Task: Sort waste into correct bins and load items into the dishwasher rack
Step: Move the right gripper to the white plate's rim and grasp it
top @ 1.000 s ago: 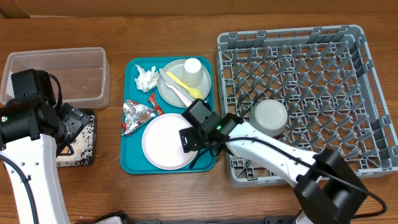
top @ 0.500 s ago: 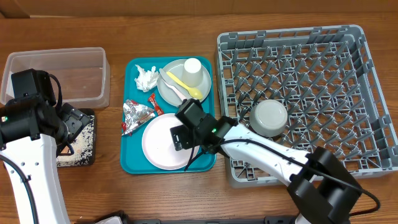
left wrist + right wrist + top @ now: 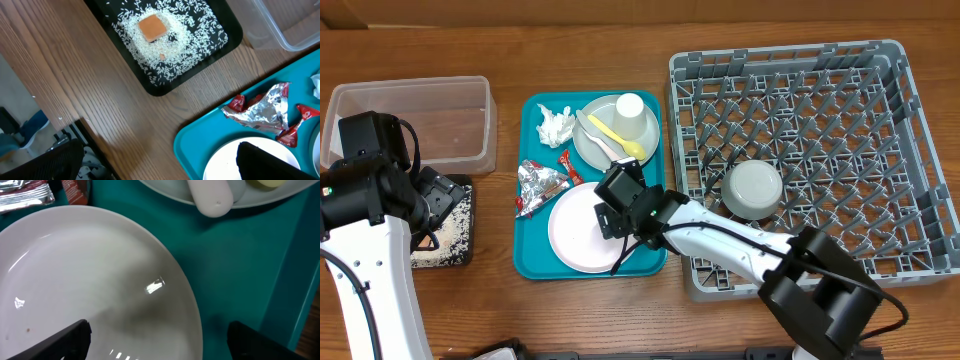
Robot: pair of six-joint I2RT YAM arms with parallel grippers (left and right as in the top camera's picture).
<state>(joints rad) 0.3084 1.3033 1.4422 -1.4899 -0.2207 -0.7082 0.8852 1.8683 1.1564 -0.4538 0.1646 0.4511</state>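
Right gripper (image 3: 159, 330): fingers spread, nothing pinched. It sits low over the white plate (image 3: 75, 270), with the plate's rim between the fingers and the teal tray (image 3: 240, 270) under the right one. The white utensil (image 3: 210, 197) lies just ahead. The bowl (image 3: 752, 190) stands in the rack (image 3: 880, 140), well off to its right. Left gripper (image 3: 159, 155): spread, empty, over bare table. Ahead of it is the black tray (image 3: 156, 89) with rice (image 3: 185, 45) and an orange cube (image 3: 152, 27).

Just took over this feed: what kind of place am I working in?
Probably a staged dish-clearing bench: dishwasher rack, teal meal tray, clear tub and black tray as bins.
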